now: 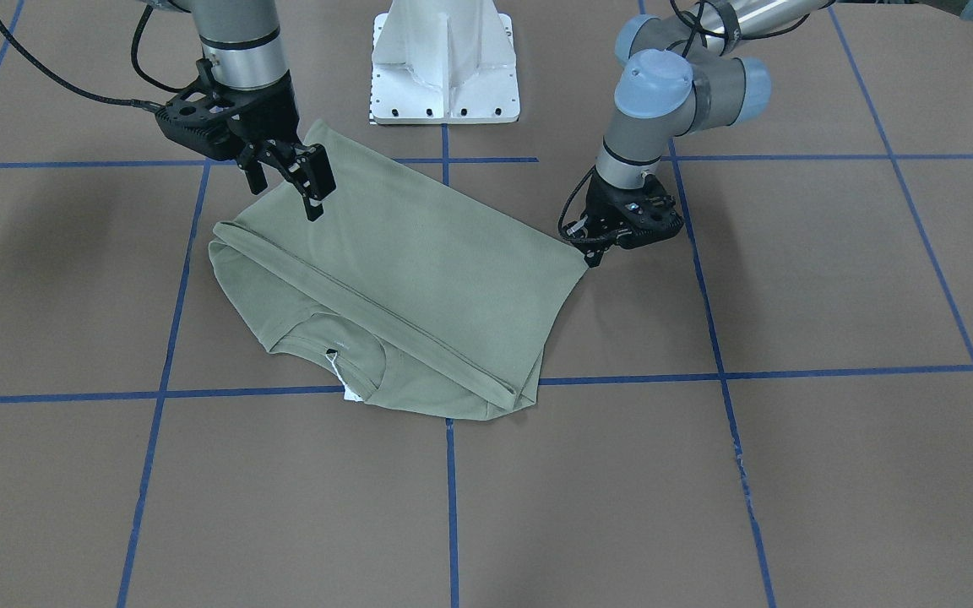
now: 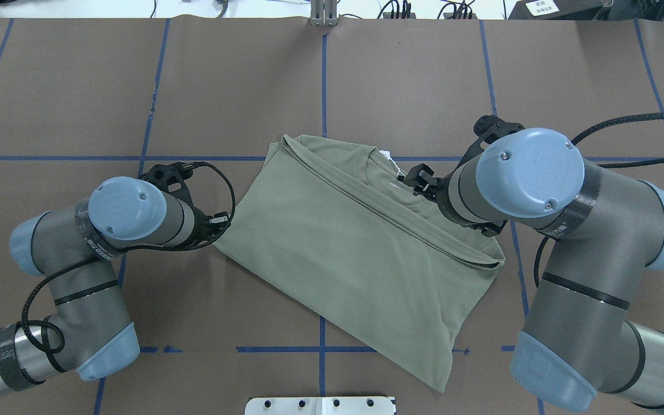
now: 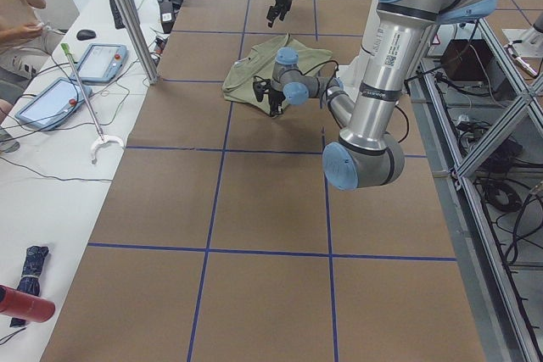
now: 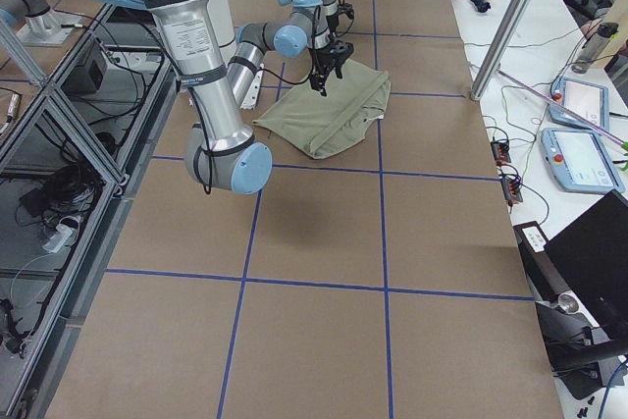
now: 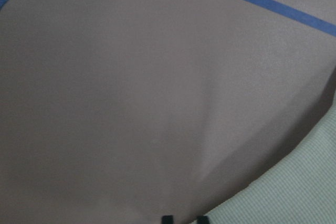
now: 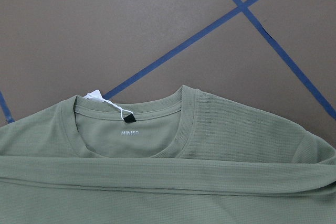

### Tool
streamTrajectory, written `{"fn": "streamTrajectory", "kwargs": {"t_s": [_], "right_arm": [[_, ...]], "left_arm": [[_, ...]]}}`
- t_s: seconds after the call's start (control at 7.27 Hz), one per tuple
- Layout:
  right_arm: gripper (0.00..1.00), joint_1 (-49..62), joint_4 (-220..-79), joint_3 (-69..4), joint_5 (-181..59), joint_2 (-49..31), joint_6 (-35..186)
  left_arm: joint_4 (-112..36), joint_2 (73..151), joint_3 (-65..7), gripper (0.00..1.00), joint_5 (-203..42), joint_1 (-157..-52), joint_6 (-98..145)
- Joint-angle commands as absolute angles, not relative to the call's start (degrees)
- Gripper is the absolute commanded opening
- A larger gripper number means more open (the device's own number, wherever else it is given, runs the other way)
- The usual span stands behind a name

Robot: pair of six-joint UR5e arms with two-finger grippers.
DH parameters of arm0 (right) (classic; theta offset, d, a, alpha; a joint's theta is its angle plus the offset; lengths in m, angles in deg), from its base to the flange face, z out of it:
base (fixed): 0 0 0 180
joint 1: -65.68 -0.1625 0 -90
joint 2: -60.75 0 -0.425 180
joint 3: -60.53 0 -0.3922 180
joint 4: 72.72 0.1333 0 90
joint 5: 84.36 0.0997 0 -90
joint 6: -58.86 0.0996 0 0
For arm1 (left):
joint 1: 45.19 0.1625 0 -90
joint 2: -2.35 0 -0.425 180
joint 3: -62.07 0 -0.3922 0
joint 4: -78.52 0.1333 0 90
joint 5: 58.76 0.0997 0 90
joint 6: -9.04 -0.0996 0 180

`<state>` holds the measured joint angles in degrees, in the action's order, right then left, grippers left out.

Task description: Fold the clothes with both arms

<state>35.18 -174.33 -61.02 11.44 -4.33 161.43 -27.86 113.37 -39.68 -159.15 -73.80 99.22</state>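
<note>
Knitwear lies flat on the brown table [image 1: 790, 507]: the sage-green shirt [image 1: 419, 270], doubled over so that a stitched edge [image 1: 368, 304] runs straight across it just short of the neckline [image 6: 181, 129]. The white tag [image 6: 94, 96] pokes out past the collar. That lie reads as one fold laid down, probably with more to come.

The right gripper [image 1: 284, 192] hangs above the shirt's end on the robot's right, clear of the cloth. Its fingers are spread wide and hold nothing, a posture that suits a fresh approach.

The left gripper [image 1: 595, 256] sits low at the shirt's opposite corner. Its wrist view shows two tips right at the cloth's edge, and it grips the corner, though only the tips show.

The white pedestal base [image 1: 444, 84] stands just behind the shirt, and blue tape lines [image 1: 790, 371] run under it. Well away from the shirt, a side bench [image 3: 51, 142] carries control tablets [image 3: 100, 61]. Only the loose tag, and the right arm's bulk over that end of the shirt, look likely to hinder the next grasp.
</note>
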Motion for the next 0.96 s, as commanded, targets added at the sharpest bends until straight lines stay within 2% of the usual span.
{"fn": "streamTrajectory", "kwargs": {"t_s": [0.0,0.14,0.41,0.69,0.83], "right_arm": [[1.0,35.18,-174.33,-61.02,11.44,-4.38,161.43],[1.0,35.18,-174.33,-60.93,11.44,-4.47,161.43],[1.0,35.36,-174.24,-60.84,11.18,-4.64,161.43],[1.0,35.44,-172.85,-60.76,10.92,-4.03,161.43],[1.0,35.44,-170.05,-60.41,10.92,-4.55,161.6]], "left_arm": [[-27.82,113.45,-39.71,0.0,-159.04,-74.98,98.26],[-27.91,113.97,-39.19,0.0,-158.69,-78.29,91.99],[-28.7,122.27,-29.31,0.0,-158.87,-87.95,88.25],[-35.33,134.05,-13.43,0.0,-158.87,-92.72,89.1],[-42.78,140.37,-2.12,0.0,-158.78,-93.78,91.29]]}}
